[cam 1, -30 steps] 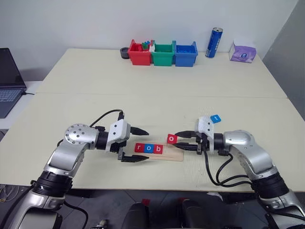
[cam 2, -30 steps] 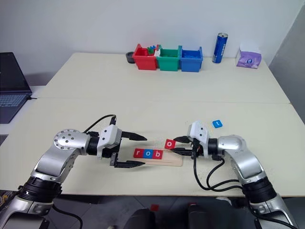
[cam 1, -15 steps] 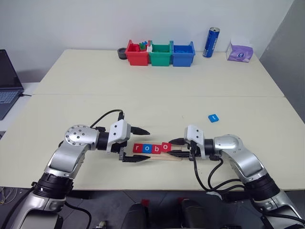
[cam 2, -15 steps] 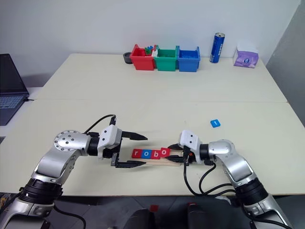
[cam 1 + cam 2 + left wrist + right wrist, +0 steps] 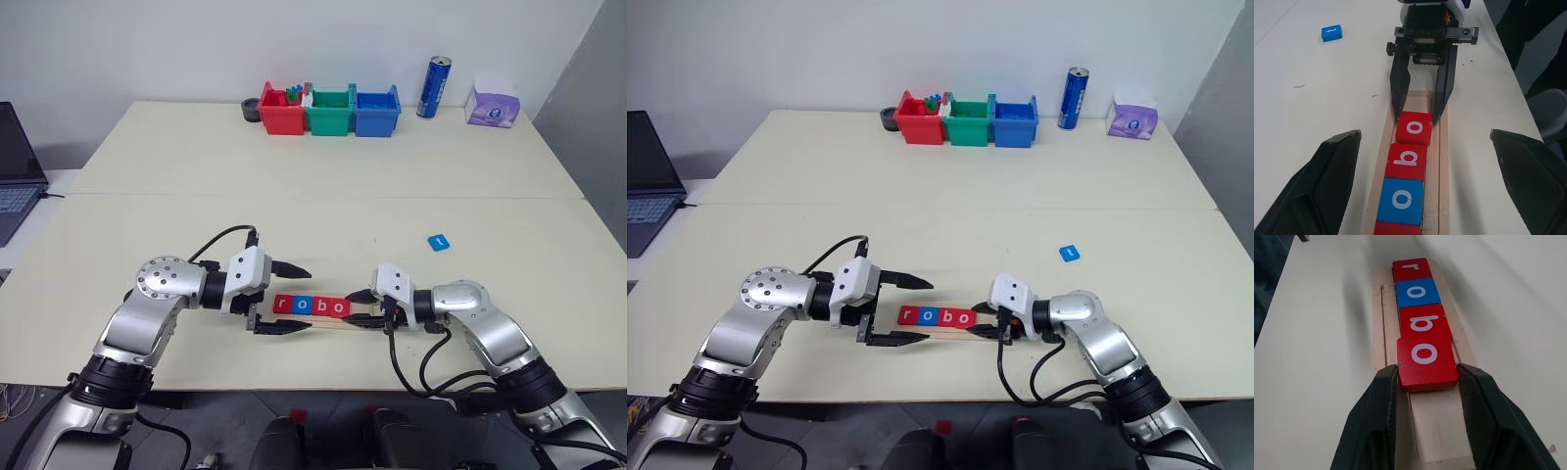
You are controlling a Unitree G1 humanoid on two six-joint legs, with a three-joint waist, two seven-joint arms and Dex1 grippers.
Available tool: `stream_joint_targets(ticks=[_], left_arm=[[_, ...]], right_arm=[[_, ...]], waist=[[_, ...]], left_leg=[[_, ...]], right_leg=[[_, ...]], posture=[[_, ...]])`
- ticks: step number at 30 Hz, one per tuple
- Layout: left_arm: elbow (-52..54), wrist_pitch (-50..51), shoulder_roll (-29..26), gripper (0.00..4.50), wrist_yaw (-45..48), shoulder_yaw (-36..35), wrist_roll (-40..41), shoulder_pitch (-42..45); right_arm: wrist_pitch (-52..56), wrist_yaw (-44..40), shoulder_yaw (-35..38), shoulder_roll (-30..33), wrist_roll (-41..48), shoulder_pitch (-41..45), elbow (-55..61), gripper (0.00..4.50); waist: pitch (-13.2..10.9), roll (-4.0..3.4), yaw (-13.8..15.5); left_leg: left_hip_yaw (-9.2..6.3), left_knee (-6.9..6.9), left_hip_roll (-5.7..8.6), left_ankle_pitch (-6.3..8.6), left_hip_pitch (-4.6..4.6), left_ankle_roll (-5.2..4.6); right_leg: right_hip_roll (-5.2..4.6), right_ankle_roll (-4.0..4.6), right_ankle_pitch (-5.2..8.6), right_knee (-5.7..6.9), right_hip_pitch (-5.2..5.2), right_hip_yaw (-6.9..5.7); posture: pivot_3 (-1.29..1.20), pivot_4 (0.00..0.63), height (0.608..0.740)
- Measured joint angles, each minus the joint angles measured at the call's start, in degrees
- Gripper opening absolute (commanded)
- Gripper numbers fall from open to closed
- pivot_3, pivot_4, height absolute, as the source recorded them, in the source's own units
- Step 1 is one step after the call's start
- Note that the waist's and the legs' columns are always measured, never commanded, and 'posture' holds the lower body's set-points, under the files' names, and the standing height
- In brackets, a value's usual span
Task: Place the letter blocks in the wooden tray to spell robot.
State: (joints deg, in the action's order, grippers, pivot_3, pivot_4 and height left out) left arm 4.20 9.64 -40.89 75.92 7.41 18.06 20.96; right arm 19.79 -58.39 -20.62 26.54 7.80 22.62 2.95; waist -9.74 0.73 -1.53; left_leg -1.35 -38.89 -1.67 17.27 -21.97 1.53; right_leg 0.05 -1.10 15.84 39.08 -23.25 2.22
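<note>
Here, the pale table carries everything. At its near edge lies the wooden tray, one long strip of light wood with a shallow groove running its length, sitting between the two grippers.

Three plastic bins stand in a row at the table's far side, toward twelve o'clock from the tray: a red bin, a green bin and a blue bin. One blue can stands at about one o'clock, with a purple pack just beyond it to the right.

The left gripper hovers at the tray's nine o'clock end, its two black fingers spread wide apart around nothing. The right gripper is at the three o'clock end, its fingers pinching the red "o" block by its two side edges, the block held just above the groove.

Five letter blocks are countable, small flat squares with white lowercase letters. Three sit touching in a row in the groove: a red "r" block, a blue "o" block, a red "b" block, with the gripped red "o" just above the groove at the end of the row. The fifth, a blue "t" block, lies alone on the table at about two o'clock from the tray, well apart.
</note>
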Motion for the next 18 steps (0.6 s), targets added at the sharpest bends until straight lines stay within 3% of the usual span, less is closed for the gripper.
stream_joint_targets(ticks=[18], left_arm=[[0.07, 0.0, 0.61, 4.5, -0.19, 0.11, -0.03, 0.04]], right_arm=[[-1.47, -0.7, -0.04, -0.08, -0.97, 1.08, -2.49, 1.46]], waist=[[0.0, 0.0, -0.01]], left_leg=[[0.0, 0.0, 0.0, 0.0, 0.01, 0.0]], right_leg=[[0.0, 0.0, 0.0, 0.01, 0.0, 0.0]], posture=[[0.0, 0.15, 0.74]])
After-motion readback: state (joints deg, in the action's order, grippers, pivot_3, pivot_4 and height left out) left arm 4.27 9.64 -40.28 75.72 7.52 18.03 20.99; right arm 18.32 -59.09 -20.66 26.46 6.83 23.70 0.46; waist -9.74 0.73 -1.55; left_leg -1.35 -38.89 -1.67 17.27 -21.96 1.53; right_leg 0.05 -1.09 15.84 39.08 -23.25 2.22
